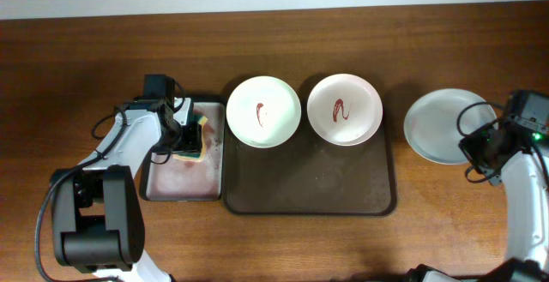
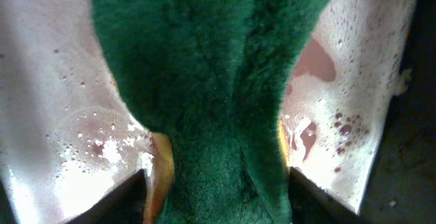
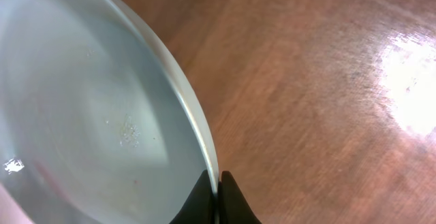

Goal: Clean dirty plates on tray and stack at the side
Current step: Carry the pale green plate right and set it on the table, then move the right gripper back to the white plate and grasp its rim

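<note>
Two plates with red sauce squiggles sit at the back of the dark brown tray (image 1: pixel 309 188): a pale greenish one (image 1: pixel 263 111) on the left and a white one (image 1: pixel 345 109) on the right. A third, clean white plate (image 1: pixel 442 126) is held up above the bare wood right of the tray. My right gripper (image 1: pixel 482 149) is shut on its right rim (image 3: pixel 197 125), fingers pinching the edge (image 3: pixel 216 195). My left gripper (image 1: pixel 184 141) is closing on the green-yellow sponge (image 2: pixel 204 94) in the black basin (image 1: pixel 154 188).
The basin holds pinkish foamy liquid (image 2: pixel 75 115). Bare wood-grain tabletop (image 3: pixel 320 94) lies right of the clean plate.
</note>
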Controlling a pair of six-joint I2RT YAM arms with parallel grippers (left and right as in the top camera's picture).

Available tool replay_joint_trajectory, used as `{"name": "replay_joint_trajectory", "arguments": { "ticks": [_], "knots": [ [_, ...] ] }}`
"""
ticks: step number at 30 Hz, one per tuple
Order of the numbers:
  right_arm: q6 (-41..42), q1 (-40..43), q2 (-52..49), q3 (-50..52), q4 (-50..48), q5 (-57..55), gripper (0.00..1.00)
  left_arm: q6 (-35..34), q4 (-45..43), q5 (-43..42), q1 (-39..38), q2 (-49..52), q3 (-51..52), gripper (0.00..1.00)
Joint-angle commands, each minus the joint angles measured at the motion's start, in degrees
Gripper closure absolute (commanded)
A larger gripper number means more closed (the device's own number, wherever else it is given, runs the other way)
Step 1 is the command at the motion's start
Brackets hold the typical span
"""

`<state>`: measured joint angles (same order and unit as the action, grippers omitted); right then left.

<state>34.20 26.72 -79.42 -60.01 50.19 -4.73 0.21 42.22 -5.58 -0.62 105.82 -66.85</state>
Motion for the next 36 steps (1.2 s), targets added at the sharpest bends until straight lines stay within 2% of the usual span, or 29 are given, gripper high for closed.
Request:
{"name": "replay_joint_trajectory", "arguments": {
  "ticks": [1,4,8,10,11,13,14,18,20,21,22,23,28,36],
  "knots": [
    [-1.38,4.5,-4.76,-0.92,-0.04,1.7,0.96,0.28,1.11,-0.13,0.15,0.57,0.28,0.51],
    [-1.38,6.03,-8.07,-0.92,-0.07,1.6,0.96,0.28,2.34,-0.17,0.15,0.57,0.44,0.58],
    [-1.38,6.29,-12.2,-0.92,-0.02,1.53,0.96,0.28,3.32,-0.15,0.15,0.57,0.5,0.78],
    [-1.38,6.29,-13.38,-0.92,0.37,1.53,0.96,0.28,3.54,-0.15,0.15,0.57,0.5,0.84],
    [-1.4,6.32,-13.53,-0.92,0.48,1.55,0.95,0.28,3.52,-0.17,0.15,0.57,0.5,0.91],
    [-1.7,6.29,-13.53,-0.92,0.66,1.81,0.65,0.28,3.52,-0.11,0.15,0.57,0.5,1.0],
    [-2.8,6.29,-13.53,-0.92,0.59,2.58,0.59,0.28,3.52,0.04,0.15,0.57,0.5,1.0],
    [-4.72,6.29,-13.35,-1.25,0.57,5.9,0.5,0.28,3.52,0.04,0.15,0.57,0.5,1.0],
    [-7.3,6.25,-12.9,-1.97,0.59,9.49,0.49,0.28,3.5,0.04,0.15,0.57,0.42,1.0],
    [-8.81,6.23,-12.46,-2.56,0.59,12.07,0.49,0.28,3.5,0.04,0.17,0.57,0.24,0.93],
    [-10.71,6.12,-11.91,-3.37,0.57,15.34,0.49,0.28,3.5,0.04,0.17,0.57,-0.09,0.64],
    [-13.09,5.64,-11.23,-4.42,0.63,18.99,0.49,0.28,3.52,0.02,0.15,0.57,-0.76,0.5],
    [-19.17,-0.5,-8.37,-6.73,1.31,28.61,0.48,0.26,3.52,0.02,0.15,0.55,-4.24,0.46],
    [-20.44,-19.04,-8.37,-6.71,0.57,28.7,0.49,0.26,1.77,0.02,0.15,0.57,-5.31,0.45]
  ]
}}
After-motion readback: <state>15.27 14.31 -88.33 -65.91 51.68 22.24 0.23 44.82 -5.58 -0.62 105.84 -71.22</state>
